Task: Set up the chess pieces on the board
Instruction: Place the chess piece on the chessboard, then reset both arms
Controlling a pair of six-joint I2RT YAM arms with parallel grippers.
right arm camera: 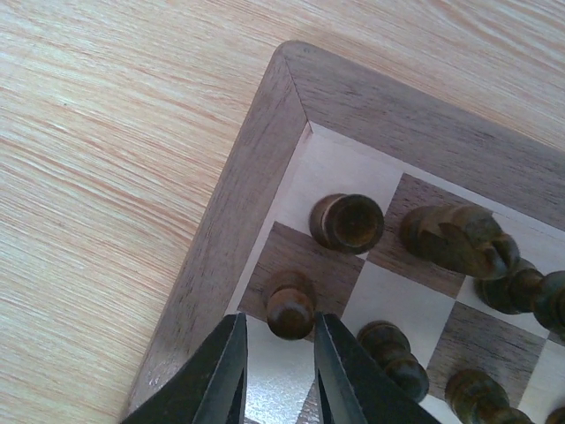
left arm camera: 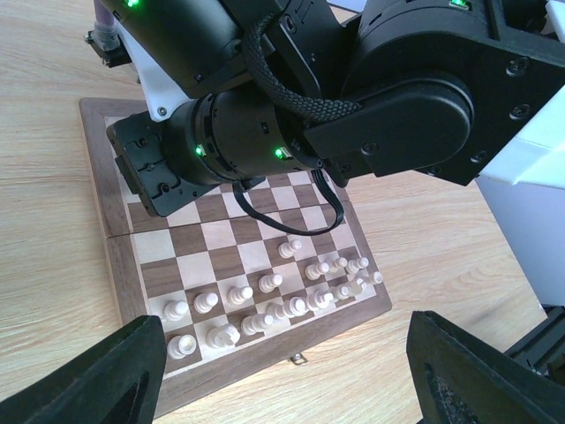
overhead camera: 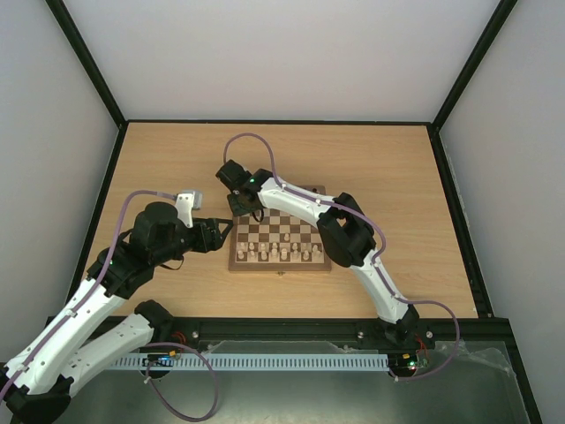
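The board (right arm camera: 238, 194) lies mid-table, and the right wrist view shows its far-left corner. A dark brown pawn (right arm camera: 290, 305) stands upright on a dark square beside the border. My right gripper (right arm camera: 279, 331) hangs just over it, jaws slightly open, with a gap on the left side of the pawn's head. More dark chess pieces stand nearby: a rook (right arm camera: 348, 221) on the corner square, a knight (right arm camera: 459, 238) and another pawn (right arm camera: 393, 353). My left gripper (left arm camera: 282, 353) is open and holds nothing, high over the table by the board's near-left side (overhead camera: 235, 258).
Cream chessmen (left arm camera: 265, 305) fill the two near rows of the board, except for a gap where one pawn stands further forward. The right arm (overhead camera: 300, 201) reaches across the board's far rows and hides them from above. Bare wooden table (overhead camera: 397, 177) surrounds the board, and white walls edge the table.
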